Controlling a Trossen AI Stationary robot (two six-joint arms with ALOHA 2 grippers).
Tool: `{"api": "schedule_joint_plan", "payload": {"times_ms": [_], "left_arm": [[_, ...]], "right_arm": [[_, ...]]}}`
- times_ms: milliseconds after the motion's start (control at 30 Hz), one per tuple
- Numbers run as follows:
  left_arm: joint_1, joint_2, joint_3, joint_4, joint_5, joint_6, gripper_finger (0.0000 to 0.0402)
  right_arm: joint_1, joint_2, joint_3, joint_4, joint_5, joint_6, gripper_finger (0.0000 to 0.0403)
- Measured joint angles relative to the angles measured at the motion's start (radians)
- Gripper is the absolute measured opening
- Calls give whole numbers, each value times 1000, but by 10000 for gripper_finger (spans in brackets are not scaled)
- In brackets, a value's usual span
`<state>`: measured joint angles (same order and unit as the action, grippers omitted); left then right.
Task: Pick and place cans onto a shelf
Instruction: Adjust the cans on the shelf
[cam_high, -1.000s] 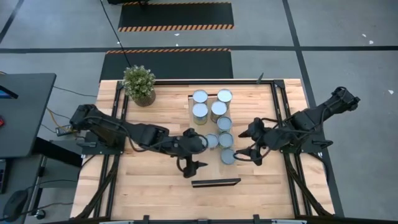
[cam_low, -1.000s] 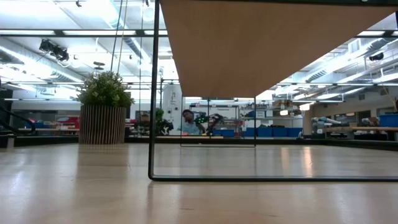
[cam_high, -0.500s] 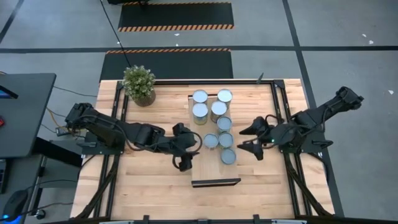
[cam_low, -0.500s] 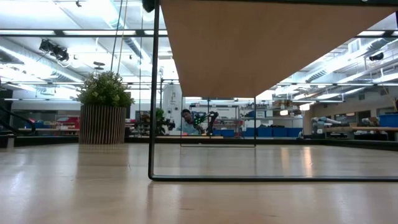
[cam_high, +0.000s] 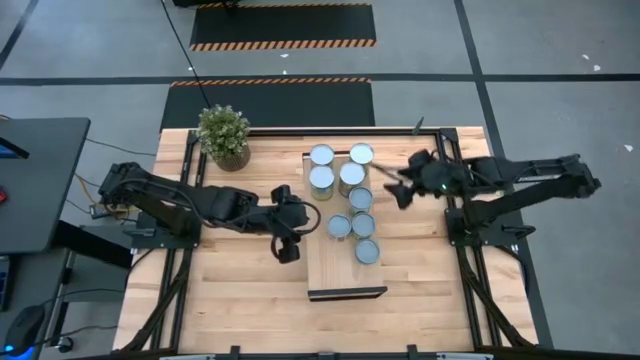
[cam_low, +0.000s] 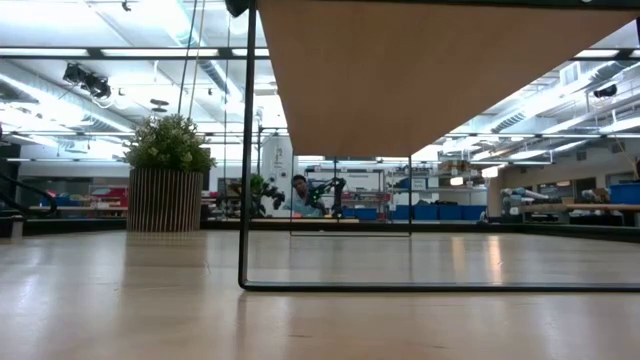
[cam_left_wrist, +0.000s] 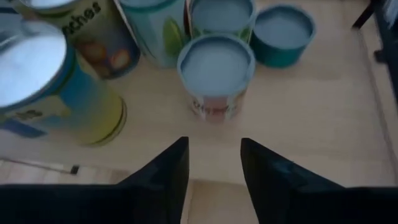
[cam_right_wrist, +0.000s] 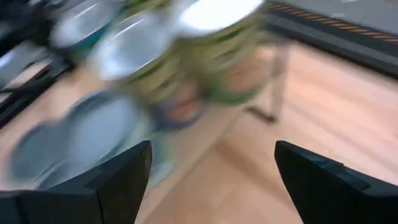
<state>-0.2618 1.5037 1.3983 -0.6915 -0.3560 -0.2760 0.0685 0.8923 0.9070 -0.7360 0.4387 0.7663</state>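
Several cans (cam_high: 351, 176) stand upright on their bases on the shelf, a light-wood plank (cam_high: 345, 275). Its pale underside (cam_low: 430, 70) fills the top of the low view. My left gripper (cam_high: 306, 220) is open and empty at the shelf's left edge. It faces a short can (cam_left_wrist: 216, 65), which stands just ahead of my fingers (cam_left_wrist: 165, 180). My right gripper (cam_high: 392, 190) is open wide and empty at the shelf's right side, near the far cans, which blur in the right wrist view (cam_right_wrist: 155, 62).
A potted plant (cam_high: 224, 136) stands at the table's far left; it also shows in the low view (cam_low: 168, 185). The shelf's dark metal frame (cam_low: 245, 150) stands on the tabletop. Bare tabletop (cam_high: 230, 300) lies near and left of the shelf.
My left gripper has drawn back from the shelf toward the table's left edge. My right gripper has pulled away from the nearest can and swung toward the table's far edge, along the shelf's right side. The cans have stayed where they were.
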Motion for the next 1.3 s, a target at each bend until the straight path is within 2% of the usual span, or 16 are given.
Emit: {"api": "schedule_joint_plan", "payload": {"times_ms": [200,333,467,633,733,1300], "left_arm": [[-6,-1,0,4,12,-6,149],[-7,-1,0,6,13,-26,148],[-7,-1,0,3,13,-27,148],[-7,-1,0,-32,12,-35,149],[-7,-1,0,-47,13,-35,149],[8,-1,0,-39,12,-26,149]], "right_arm": [[-261,50,0,17,3,-59,347],[-394,123,0,72,-76,-135,347],[-477,201,0,176,-191,-188,347],[-504,262,0,243,-280,-184,347],[-499,273,0,250,-291,-186,347],[-476,269,2,366,-254,-221,347]]}}
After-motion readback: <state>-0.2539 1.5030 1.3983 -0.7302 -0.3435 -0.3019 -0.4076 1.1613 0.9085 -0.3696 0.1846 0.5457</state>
